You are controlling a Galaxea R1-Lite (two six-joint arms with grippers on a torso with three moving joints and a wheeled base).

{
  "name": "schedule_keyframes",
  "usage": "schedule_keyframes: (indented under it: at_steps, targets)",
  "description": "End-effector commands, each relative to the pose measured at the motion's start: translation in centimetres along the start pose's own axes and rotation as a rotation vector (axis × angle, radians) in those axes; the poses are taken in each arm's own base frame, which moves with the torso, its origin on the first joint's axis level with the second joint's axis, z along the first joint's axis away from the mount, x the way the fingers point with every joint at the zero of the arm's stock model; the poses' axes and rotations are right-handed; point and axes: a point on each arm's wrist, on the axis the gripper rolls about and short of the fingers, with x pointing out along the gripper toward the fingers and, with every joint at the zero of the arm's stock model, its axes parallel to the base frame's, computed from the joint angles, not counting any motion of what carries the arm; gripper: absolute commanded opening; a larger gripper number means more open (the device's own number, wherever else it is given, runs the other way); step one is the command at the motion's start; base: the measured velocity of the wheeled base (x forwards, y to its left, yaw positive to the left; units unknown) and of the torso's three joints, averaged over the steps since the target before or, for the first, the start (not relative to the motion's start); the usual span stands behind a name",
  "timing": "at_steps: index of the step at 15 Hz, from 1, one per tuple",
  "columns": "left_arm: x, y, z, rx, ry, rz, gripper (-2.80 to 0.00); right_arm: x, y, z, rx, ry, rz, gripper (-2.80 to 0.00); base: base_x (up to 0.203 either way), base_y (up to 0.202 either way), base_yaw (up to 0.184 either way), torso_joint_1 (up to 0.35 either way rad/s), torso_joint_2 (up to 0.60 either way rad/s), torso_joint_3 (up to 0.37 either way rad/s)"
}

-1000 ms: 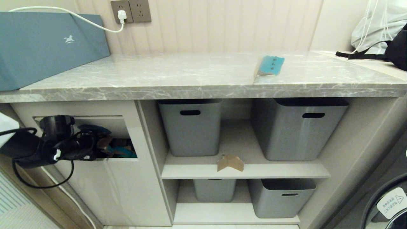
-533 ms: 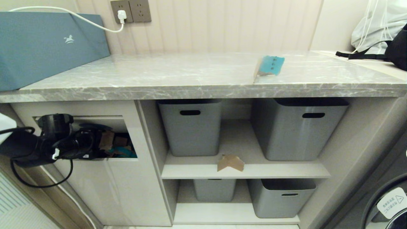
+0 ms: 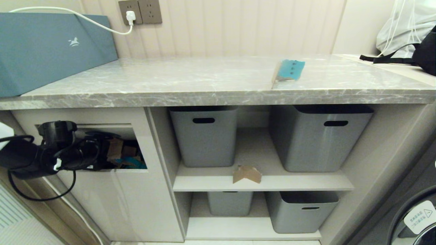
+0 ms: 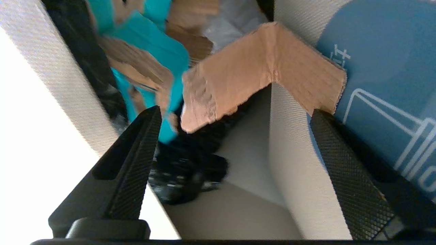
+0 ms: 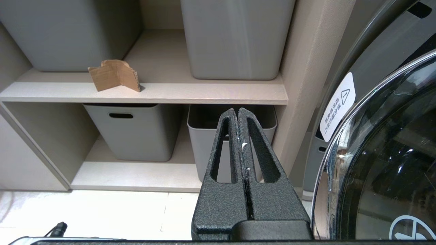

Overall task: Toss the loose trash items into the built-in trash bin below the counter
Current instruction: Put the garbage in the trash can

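From above, the left pincer (image 3: pixel 102 157) reaches into the open bin (image 3: pixel 136 117) under the grey marbled desk (image 3: pixel 204 81), where a teal-faced, dark-dotted scrap (image 3: pixel 289 70) lies; a folded brown scrap (image 3: pixel 247 174) sits on the shelf (image 3: pixel 306 185). At the left wrist, its jaws stand wide apart, a bent, torn-edged brown cardboard piece (image 4: pixel 259 71) loose beyond them against the flap (image 4: pixel 385 68). The right pincer (image 5: pixel 238 114) hangs closed before the lower baskets (image 5: pixel 136 132).

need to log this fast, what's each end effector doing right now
Left end effector: open at the trash bin opening, holding nothing; a brown cardboard scrap sits just beyond its fingers.
Right end effector: shut, empty, parked low.
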Motion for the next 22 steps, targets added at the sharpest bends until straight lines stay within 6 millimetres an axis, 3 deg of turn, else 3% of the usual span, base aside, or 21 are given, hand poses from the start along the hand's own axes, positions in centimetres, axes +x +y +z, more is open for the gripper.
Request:
schedule_keyframes:
  at_steps: [1,5,11,20,22]
  targets:
    - [-0.2,0.1,-0.1,0.044,0.0,0.003,0.0,0.0,0.0,0.0,0.0,0.0,0.0,-2.8,0.0,0.0,0.0,0.0,0.0,0.0]
    - [-0.5,0.9,0.0,0.306,-0.05,0.054,0.0,0.0,0.0,0.0,0.0,0.0,0.0,-2.8,0.0,0.0,0.0,0.0,0.0,0.0]
    - [-0.6,0.5,0.6,0.544,-0.133,0.09,0.0,0.0,0.0,0.0,0.0,0.0,0.0,-2.8,0.0,0.0,0.0,0.0,0.0,0.0]
    - [1.3,0.1,1.3,1.017,-0.334,0.137,0.0,0.0,0.0,0.0,0.0,0.0,0.0,-2.8,0.0,0.0,0.0,0.0,0.0,0.0]
    - [1.4,-0.5,0.7,1.041,-0.343,0.106,0.0,0.0,0.0,0.0,0.0,0.0,0.0,-2.8,0.0,0.0,0.0,0.0,0.0,0.0]
